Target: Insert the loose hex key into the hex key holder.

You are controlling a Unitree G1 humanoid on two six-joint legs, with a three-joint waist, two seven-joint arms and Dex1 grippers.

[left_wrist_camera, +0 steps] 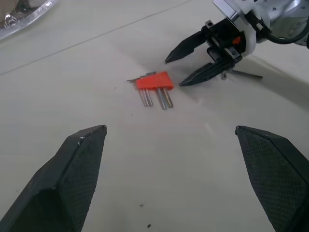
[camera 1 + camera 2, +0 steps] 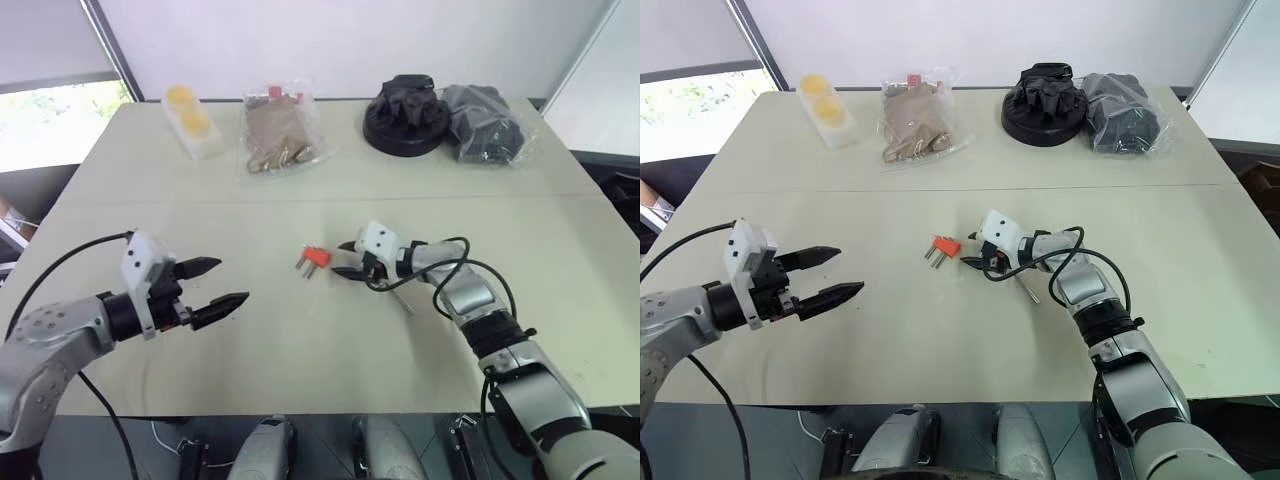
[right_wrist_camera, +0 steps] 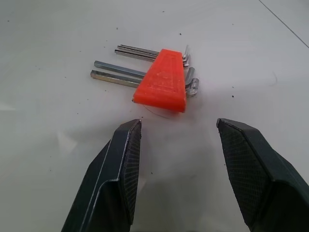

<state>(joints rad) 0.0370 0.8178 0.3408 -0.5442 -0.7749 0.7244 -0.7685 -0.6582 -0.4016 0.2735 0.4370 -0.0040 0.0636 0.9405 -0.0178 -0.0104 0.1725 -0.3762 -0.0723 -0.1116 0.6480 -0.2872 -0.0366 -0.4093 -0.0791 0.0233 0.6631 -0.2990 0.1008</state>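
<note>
a pale beige surface [image 2: 300,350] stands before a white wall, with a thin seam across it. the landmark here is the hex key holder [image 2: 316,257], a small red-orange block that lies flat near the middle of the surface. short grey keys stick out of one side of it, and their bent ends show at the opposite side.

the right hand [image 2: 351,260] is just to the right of the holder, low over the surface, and points toward it. its two black fingers [image 3: 118,174] are parted, with a clear gap between them, and the holder lies just in front of the tips without touching them. nothing is held between them.

the loose hex key [image 2: 402,300], a thin grey rod, lies on the surface further to the right of the holder, partly under the right hand and its black cable. it is apart from the holder.

the left hand [image 2: 218,287] hovers well to the left of the holder, a little nearer to the robot, and points toward it. its fingers [image 1: 72,179] are spread wide and they are empty.

far behind the holder, along the back edge of the surface, there are a clear box with yellow things [image 2: 192,122], a transparent bag with brown contents [image 2: 280,130], a black bundle on a round base [image 2: 405,115] and a grey bundle in plastic [image 2: 490,125].
</note>
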